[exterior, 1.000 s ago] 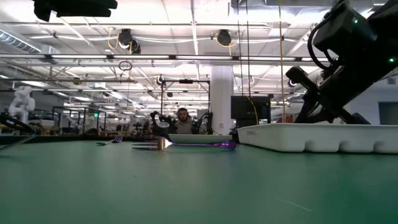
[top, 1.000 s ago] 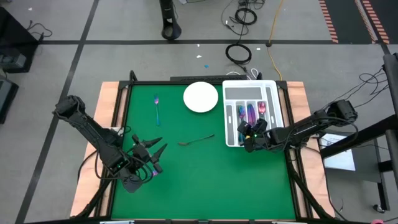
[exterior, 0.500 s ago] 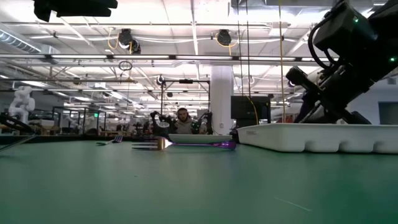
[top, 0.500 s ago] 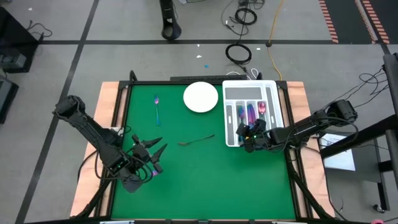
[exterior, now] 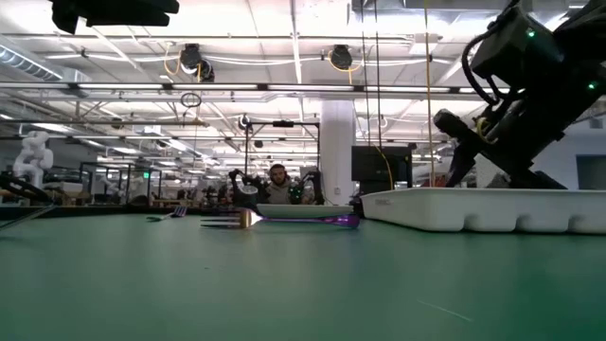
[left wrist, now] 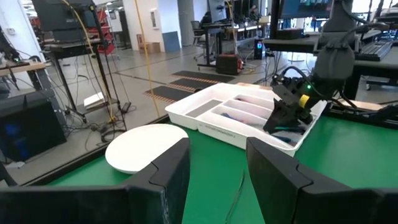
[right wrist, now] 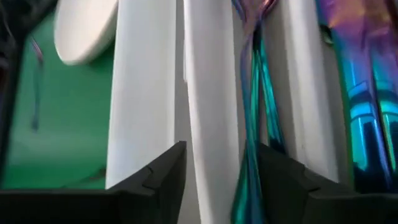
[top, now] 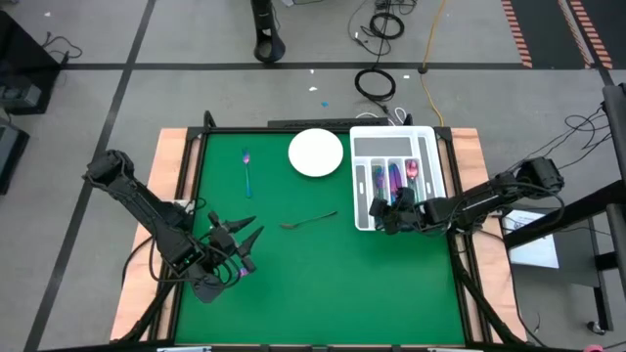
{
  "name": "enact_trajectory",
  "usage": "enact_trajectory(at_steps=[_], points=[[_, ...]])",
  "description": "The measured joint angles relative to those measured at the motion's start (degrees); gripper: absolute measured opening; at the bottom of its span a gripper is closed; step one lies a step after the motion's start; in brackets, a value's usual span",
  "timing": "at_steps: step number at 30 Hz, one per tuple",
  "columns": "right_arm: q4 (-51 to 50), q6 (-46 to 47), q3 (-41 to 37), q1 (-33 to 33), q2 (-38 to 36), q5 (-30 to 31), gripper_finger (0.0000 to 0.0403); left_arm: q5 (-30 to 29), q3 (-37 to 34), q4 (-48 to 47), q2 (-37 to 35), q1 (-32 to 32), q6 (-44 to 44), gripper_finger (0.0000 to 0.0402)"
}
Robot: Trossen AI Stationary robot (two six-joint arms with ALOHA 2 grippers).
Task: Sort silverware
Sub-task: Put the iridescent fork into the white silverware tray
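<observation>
Several iridescent pieces of silverware [top: 395,179] lie in the slots of the white tray [top: 391,133] at the table's far right. A fork [top: 309,219] lies on the green mat mid-table, and another [top: 247,168] lies farther back on the left. My right gripper [right wrist: 221,180] hovers open over the tray's near end. Its fingers stand on either side of a teal-and-purple piece [right wrist: 252,106] that rests in a slot. My left gripper [left wrist: 217,180] waits open above the mat's near left, with nothing between its fingers.
A white round plate [top: 315,154] sits at the far edge, left of the tray. The tray's walls [exterior: 483,208] stand up from the mat. Open green mat lies between the two arms. A person shows in the room behind the table.
My right gripper has rolled at the wrist above the tray's near end, and its fingers have parted. The left arm and the pieces on the mat have stayed where they were.
</observation>
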Motion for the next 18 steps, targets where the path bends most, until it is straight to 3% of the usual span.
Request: enact_trajectory(at_steps=[7,13,18], points=[[-5.42,-10.28,3.76,-4.46,-2.38,-7.75,0.0178,0.02,0.0,0.02,0.0,0.0,-0.03,0.0158],[-24.64,-19.49,13.08,-8.2,-2.97,-12.26,0.0178,0.31,0.0,0.17,0.0,0.0,0.0,0.0158],[-36.71,-27.21,22.07,-9.54,-2.97,-11.65,0.0178,0.42,0.0,0.11,0.0,0.0,0.0,0.0158]])
